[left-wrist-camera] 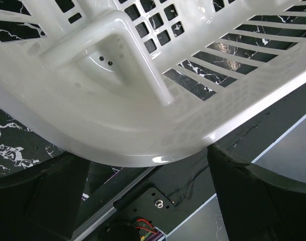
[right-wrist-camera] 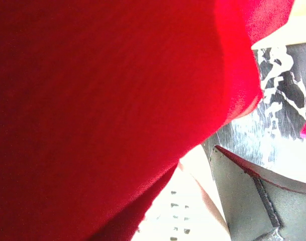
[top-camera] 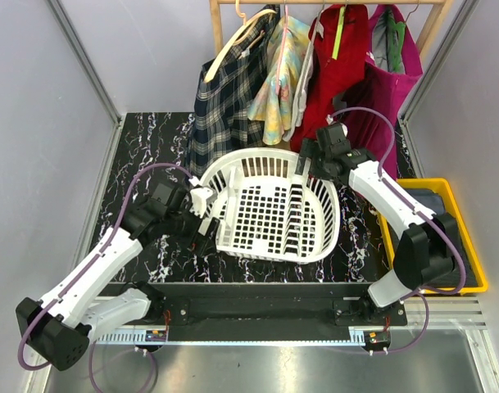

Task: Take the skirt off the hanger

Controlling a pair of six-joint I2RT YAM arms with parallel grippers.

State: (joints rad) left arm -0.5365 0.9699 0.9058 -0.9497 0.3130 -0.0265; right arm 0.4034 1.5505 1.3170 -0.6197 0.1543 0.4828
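A dark plaid skirt (top-camera: 220, 106) hangs on a cream hanger (top-camera: 235, 42) at the left end of the wooden rail (top-camera: 347, 2). My left gripper (top-camera: 202, 214) is low at the left rim of the white basket (top-camera: 233, 168), well below the skirt. It is open, and its fingers (left-wrist-camera: 263, 196) straddle the basket's rim (left-wrist-camera: 142, 145) without touching it. My right gripper (top-camera: 308, 157) hovers at the basket's back rim, against the hem of a red garment (top-camera: 335, 74). That red cloth (right-wrist-camera: 102, 110) fills the right wrist view. Only one finger (right-wrist-camera: 258, 196) shows, set wide, so the gripper is open.
A floral garment (top-camera: 282, 74) hangs between the skirt and the red one, and a magenta garment (top-camera: 392, 65) hangs at the right. A yellow tray (top-camera: 472, 246) holding something dark sits on the right. Grey walls (top-camera: 44, 123) close in both sides of the marble table (top-camera: 142, 147).
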